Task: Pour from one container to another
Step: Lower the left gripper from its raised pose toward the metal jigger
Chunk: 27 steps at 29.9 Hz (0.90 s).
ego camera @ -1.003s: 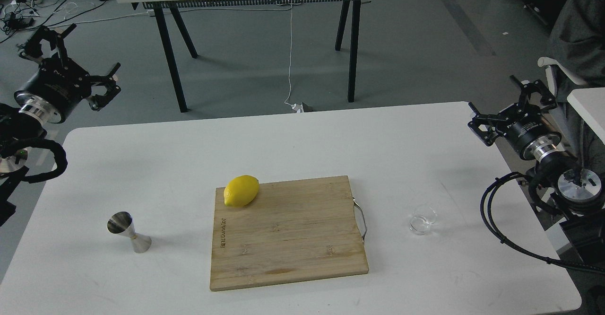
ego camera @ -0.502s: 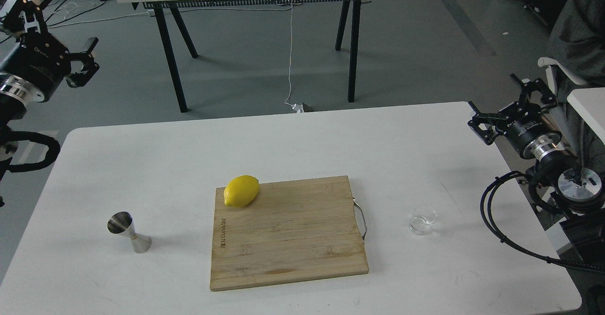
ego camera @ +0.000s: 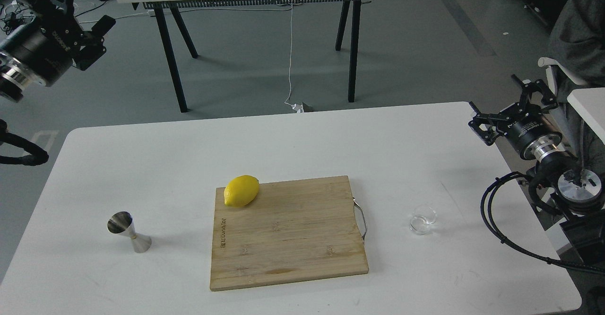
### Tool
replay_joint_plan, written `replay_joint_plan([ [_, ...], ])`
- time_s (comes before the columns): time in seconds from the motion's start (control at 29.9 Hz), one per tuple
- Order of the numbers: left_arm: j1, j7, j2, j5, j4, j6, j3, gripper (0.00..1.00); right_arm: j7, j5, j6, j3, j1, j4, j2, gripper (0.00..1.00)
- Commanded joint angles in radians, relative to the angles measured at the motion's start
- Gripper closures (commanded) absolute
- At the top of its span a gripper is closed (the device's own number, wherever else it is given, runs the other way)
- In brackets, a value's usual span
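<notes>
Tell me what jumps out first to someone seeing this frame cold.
The yellow lemon on the back-left corner of the wooden cutting board at table centre. Next, the steel jigger standing on the table left of the board and the small clear glass cup to its right, far apart. Both arms hang off the table: left gripper high at top left, right gripper open by the right edge, neither holding anything.

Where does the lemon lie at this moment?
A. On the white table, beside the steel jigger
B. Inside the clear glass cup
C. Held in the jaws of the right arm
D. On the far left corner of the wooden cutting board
D: the lemon rests on the far left corner of the cutting board, apart from the jigger and the glass cup.
</notes>
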Motion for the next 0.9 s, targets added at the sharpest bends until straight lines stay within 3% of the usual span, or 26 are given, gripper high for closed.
replay_joint_plan([
  [0.0, 0.003, 0.000, 0.009, 0.153, -0.077, 0.034, -0.002, 0.00, 0.002, -0.002, 0.000, 0.006, -0.001, -0.003, 0.000, 0.01],
  [0.13, 0.009, 0.000, 0.029, 0.345, -0.174, 0.263, 0.001, 0.00, 0.002, 0.000, 0.000, 0.007, 0.000, -0.003, 0.000, 0.01],
  [0.2, 0.047, 0.000, 0.064, 0.403, -0.221, 0.330, -0.005, 0.00, 0.002, 0.000, 0.000, 0.009, 0.000, -0.003, 0.000, 0.01],
  [0.37, 0.095, 0.000, 0.116, 0.448, -0.244, 0.363, 0.003, 0.00, 0.002, -0.002, 0.000, 0.010, -0.004, -0.006, 0.000, 0.01],
  [0.43, 0.130, 0.000, 0.130, 0.508, -0.244, 0.413, -0.007, 0.00, 0.002, -0.002, 0.000, 0.010, -0.006, -0.007, -0.002, 0.01],
  [0.67, 0.276, 0.000, 0.151, 0.689, -0.270, 0.872, 0.003, 0.01, 0.004, -0.002, 0.000, 0.010, -0.006, -0.024, -0.002, 0.01],
  [0.77, 0.325, 0.000, 0.193, 0.709, -0.324, 0.965, -0.007, 0.01, 0.002, -0.002, 0.000, 0.010, -0.008, -0.029, -0.002, 0.01],
  [0.87, 0.377, 0.000, 0.207, 0.790, -0.324, 0.977, -0.011, 0.01, 0.004, -0.002, 0.000, 0.010, -0.011, -0.042, -0.002, 0.01],
])
